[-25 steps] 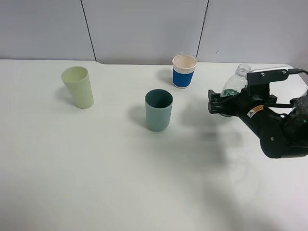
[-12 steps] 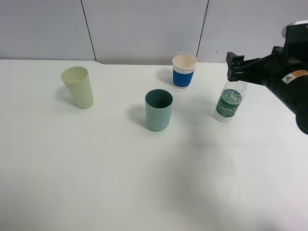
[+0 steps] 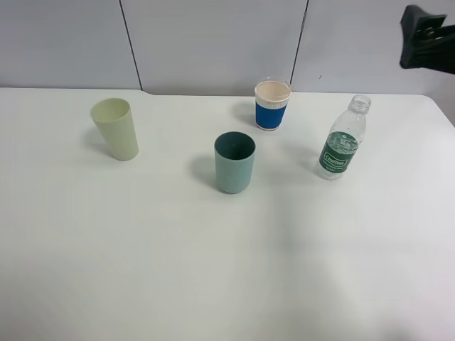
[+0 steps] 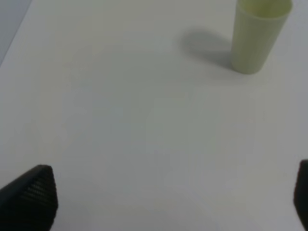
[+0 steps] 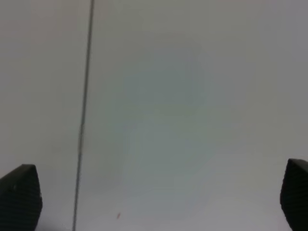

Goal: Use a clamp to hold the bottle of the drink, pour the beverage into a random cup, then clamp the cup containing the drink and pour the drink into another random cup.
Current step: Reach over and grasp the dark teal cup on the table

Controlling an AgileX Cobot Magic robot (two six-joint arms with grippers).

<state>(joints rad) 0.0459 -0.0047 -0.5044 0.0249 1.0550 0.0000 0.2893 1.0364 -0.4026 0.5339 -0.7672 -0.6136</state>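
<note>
Only the high view shows the water bottle (image 3: 343,143) standing on the desk (image 3: 213,270), right of the teal cup (image 3: 234,163). The right end effector (image 5: 156,202) is up high, facing the wall (image 5: 192,96), spread wide.

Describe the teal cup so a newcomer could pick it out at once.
Start at the middle of the white table. The teal cup stands there; in the high view the pale yellow-green tumbler is to its left, the bottle to its right and the blue-banded paper cup behind it. It alone is plain blue-green, darker inside.
</note>
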